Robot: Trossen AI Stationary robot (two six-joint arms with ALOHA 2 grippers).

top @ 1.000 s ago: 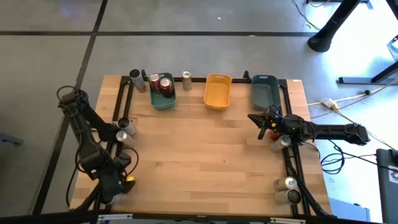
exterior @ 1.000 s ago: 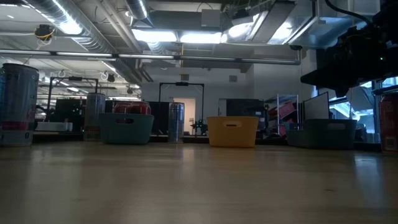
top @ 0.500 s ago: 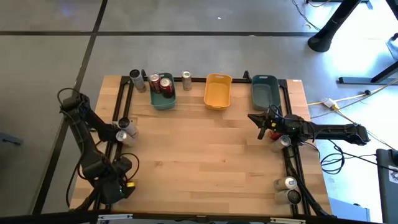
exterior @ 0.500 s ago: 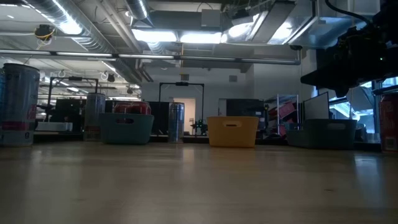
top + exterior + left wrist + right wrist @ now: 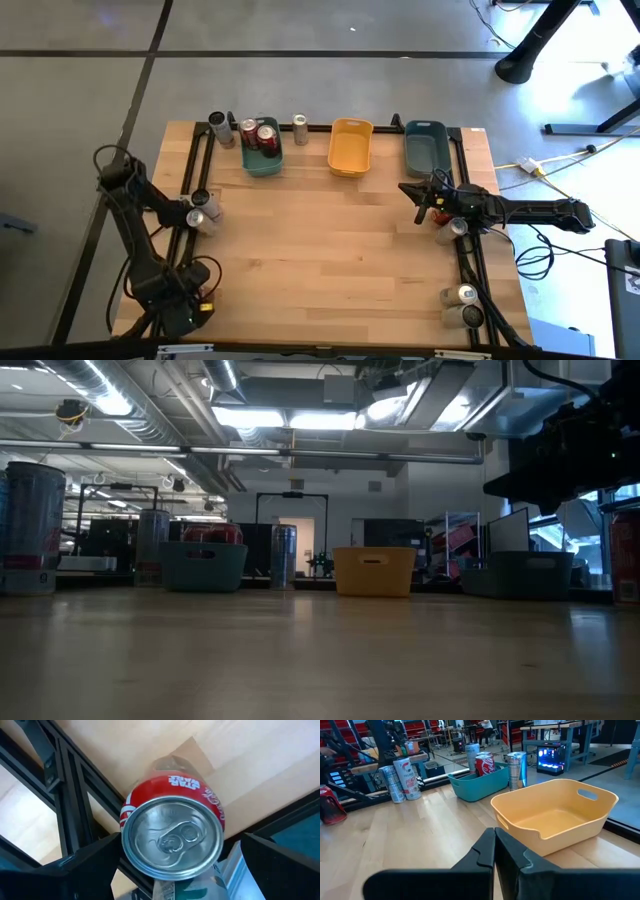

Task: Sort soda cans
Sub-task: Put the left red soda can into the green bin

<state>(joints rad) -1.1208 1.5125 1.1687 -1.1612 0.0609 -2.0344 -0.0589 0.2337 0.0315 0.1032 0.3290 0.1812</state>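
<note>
My left gripper (image 5: 183, 308) hangs over the table's near-left corner, open and pointing down. In the left wrist view its fingers (image 5: 90, 867) stand on either side of a red soda can (image 5: 172, 837) with a silver top, seen from above. I cannot tell whether they touch it. Two red cans (image 5: 265, 137) stand in the teal tray (image 5: 262, 172). The yellow tray (image 5: 350, 150) and grey-blue tray (image 5: 425, 150) hold nothing. My right gripper (image 5: 408, 192) is shut and waits at the right side, short of the grey-blue tray.
Loose cans stand along the far edge (image 5: 217, 126) (image 5: 300, 123), at the left edge (image 5: 198, 208), beside my right arm (image 5: 458, 227) and at the near-right corner (image 5: 468, 305). A black frame (image 5: 190, 170) borders the table. The wooden middle (image 5: 330, 250) is bare.
My left arm has swung toward the table's near edge, and its gripper has moved further into the near-left corner. My right arm has kept still.
</note>
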